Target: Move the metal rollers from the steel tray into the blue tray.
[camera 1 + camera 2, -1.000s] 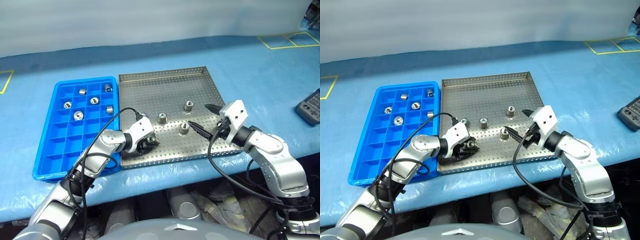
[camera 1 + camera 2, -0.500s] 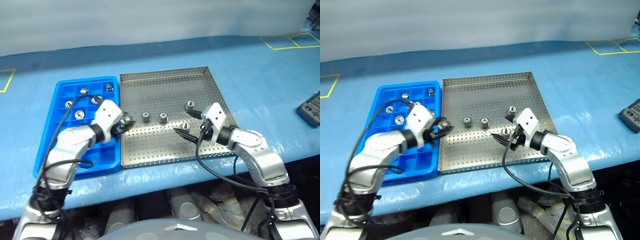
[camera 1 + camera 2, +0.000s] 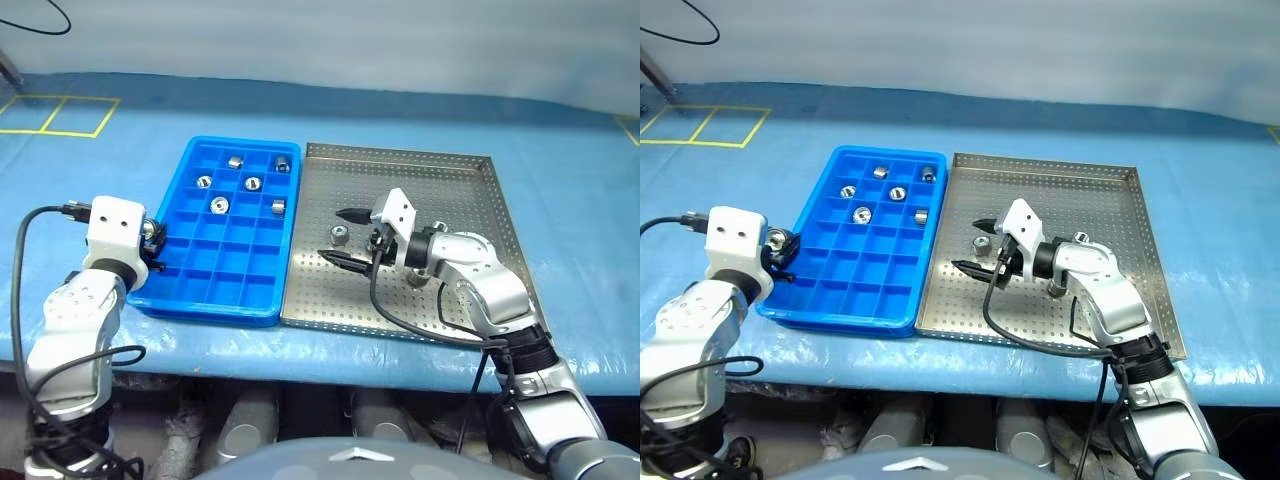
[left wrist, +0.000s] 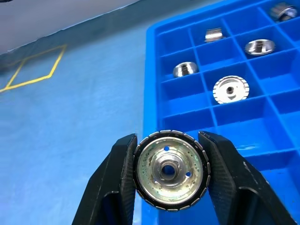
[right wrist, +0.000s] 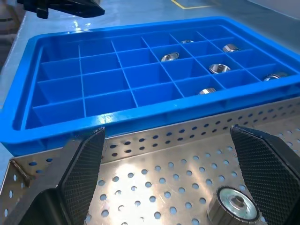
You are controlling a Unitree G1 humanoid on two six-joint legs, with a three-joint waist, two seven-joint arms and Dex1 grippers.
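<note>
Left gripper (image 4: 171, 187) pinching a roller (image 4: 171, 176) just off the blue tray's (image 3: 200, 300) outer edge, right gripper (image 5: 173, 173) gaping over another roller (image 5: 233, 205) on the steel tray (image 3: 460, 180), so letting go here probably misses the compartments.

A workshop bench: blue table cover (image 3: 560, 160) marked with yellow tape squares (image 3: 58, 115).

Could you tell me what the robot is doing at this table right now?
It is moving metal rollers from the steel tray into the blue tray. The left claw is shut on one roller, held at the blue tray's outer edge. The right claw is open over the steel tray with another roller between its fingers, not yet gripped. Six rollers already sit in separate blue compartments.
</note>
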